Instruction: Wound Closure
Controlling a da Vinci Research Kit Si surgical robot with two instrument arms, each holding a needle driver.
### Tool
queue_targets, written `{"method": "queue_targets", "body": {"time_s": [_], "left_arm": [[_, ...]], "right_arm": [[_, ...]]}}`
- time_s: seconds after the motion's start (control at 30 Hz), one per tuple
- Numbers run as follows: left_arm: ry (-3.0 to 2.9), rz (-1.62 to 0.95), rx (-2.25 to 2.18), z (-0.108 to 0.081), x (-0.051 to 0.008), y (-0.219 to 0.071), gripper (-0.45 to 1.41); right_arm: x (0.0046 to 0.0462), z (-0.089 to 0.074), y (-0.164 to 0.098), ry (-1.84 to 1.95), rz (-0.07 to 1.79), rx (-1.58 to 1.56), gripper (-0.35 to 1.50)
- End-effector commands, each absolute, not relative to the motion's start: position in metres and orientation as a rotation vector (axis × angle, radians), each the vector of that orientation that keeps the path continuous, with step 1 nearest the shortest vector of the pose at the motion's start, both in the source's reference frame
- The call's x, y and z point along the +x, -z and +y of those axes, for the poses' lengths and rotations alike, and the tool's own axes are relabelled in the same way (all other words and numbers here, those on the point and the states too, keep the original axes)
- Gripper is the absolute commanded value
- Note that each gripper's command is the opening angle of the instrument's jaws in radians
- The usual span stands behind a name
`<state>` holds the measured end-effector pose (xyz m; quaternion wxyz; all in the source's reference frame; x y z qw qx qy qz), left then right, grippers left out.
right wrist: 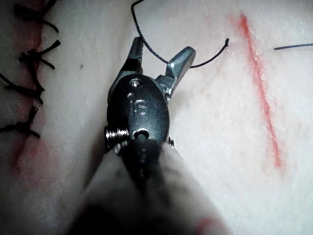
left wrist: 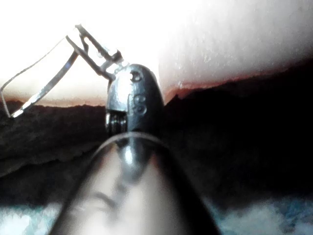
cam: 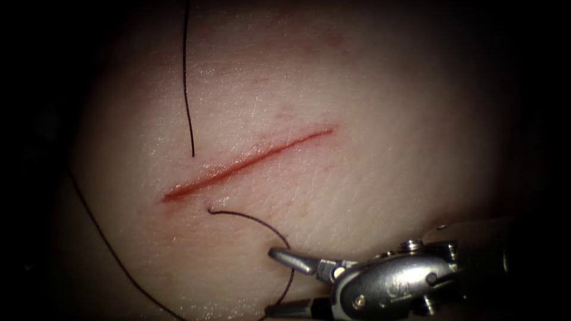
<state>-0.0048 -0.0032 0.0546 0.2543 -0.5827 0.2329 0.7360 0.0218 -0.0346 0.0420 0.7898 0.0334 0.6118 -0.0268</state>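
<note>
The pale, finely creased tissue (cam: 369,178) carries a thin red slanting cut (cam: 247,161). The right arm's polished steel gripper (cam: 270,281) stands with jaws apart, clasping nothing. The slim dark curved thread (cam: 262,222) lies on the tissue below the cut, its mid-curve passing between those jaws. Its tip rests near the cut's lower-left end; whether it enters, I cannot tell. Fine black thread (cam: 187,89) lies left of the cut. The left arm's dark metal gripper (left wrist: 93,49), holding the curved needle, is at the tissue's edge.
</note>
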Motion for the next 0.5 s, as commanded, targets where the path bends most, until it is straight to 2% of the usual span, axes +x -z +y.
{"method": "queue_targets", "body": {"time_s": [0.03, 0.17, 0.33, 0.5], "left_arm": [[-1.991, 0.650, -1.572, -0.0037, -0.0046, -0.0551, -0.45], [-1.965, 0.706, -1.528, -0.0032, 0.0003, -0.0540, -0.45], [-1.948, 0.757, -1.482, -0.0032, 0.0032, -0.0537, -0.45], [-1.955, 0.787, -1.464, -0.0036, 0.0024, -0.0538, -0.45]], "right_arm": [[0.0207, -0.0357, -0.0422, 0.061, 1.317, 0.079, 1.33], [0.0187, -0.0358, -0.0420, 0.061, 1.314, 0.084, 1.28], [0.0195, -0.0355, -0.0425, 0.042, 1.311, 0.077, 1.25], [0.0246, -0.0341, -0.0441, -0.012, 1.288, 0.046, 1.23]]}}
